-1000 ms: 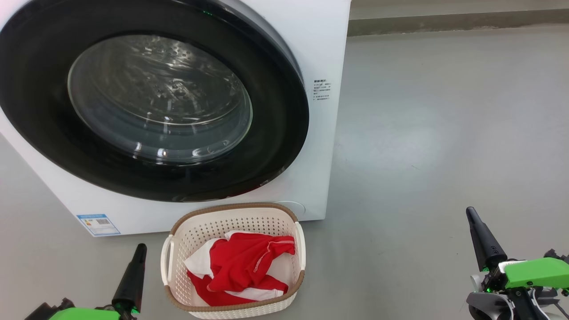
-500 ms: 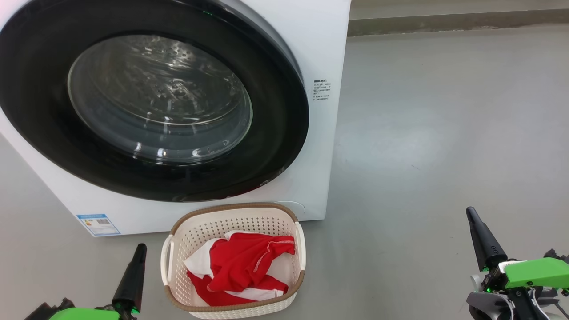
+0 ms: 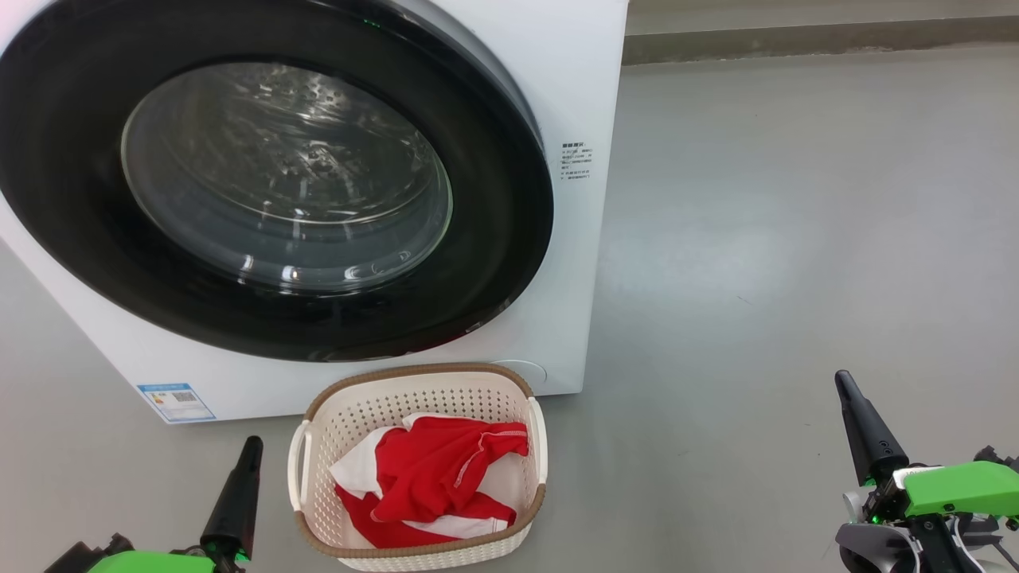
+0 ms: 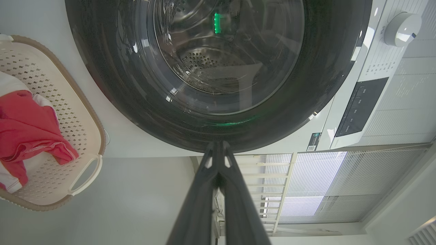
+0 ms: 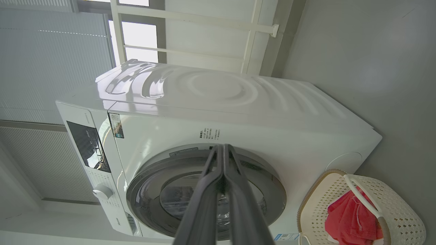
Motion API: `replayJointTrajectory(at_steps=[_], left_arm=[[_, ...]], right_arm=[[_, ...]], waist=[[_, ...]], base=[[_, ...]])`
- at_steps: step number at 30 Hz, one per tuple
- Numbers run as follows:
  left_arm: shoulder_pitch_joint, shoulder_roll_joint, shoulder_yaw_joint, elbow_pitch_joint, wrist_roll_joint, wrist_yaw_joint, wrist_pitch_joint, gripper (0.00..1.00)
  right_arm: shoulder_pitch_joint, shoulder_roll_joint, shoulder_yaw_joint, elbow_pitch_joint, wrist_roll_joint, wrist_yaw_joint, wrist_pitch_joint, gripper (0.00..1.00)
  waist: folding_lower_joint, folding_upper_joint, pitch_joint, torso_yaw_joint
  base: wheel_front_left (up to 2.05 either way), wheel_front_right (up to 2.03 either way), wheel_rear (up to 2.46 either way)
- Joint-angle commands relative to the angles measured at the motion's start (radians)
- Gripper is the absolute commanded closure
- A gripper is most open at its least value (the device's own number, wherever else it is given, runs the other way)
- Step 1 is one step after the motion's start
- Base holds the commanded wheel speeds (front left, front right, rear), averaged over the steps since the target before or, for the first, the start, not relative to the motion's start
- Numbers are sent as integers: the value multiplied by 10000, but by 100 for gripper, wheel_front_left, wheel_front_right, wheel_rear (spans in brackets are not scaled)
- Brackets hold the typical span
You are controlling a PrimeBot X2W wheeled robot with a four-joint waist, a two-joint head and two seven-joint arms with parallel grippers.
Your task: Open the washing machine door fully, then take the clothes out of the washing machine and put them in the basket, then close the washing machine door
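Nothing has moved since a second ago; both arms stay put. Smooth grey floor (image 3: 756, 239) runs back to a wall, and window blinds (image 4: 306, 183) show in the left wrist view. The big white washing machine (image 3: 593, 72) stands on the floor with its round black washing machine door (image 3: 493, 263) shut. It has a blue label (image 3: 176, 402) and some tiny print (image 3: 576, 161), both too small to read. Just in front sits the basket (image 3: 422, 372), with the red and white clothes (image 3: 438, 473) inside. The left gripper (image 3: 253, 442) and right gripper (image 3: 841, 379) are squeezed closed, holding nothing, one on each side of the basket.
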Motion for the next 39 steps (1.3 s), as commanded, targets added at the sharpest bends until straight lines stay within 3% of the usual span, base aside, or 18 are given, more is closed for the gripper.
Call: replayJointTrajectory(at_steps=[1, 39], left_arm=[[-391, 83, 349, -201, -71, -71, 46, 100], [-390, 83, 348, -202, -71, -71, 45, 100]], right_arm=[[-418, -121, 137, -292, -14, -6, 53, 100], [-419, -115, 127, -292, -22, -6, 60, 100]], waist=[[0, 0, 0, 0], [0, 0, 0, 0]], base=[[0, 0, 0], [0, 0, 0]])
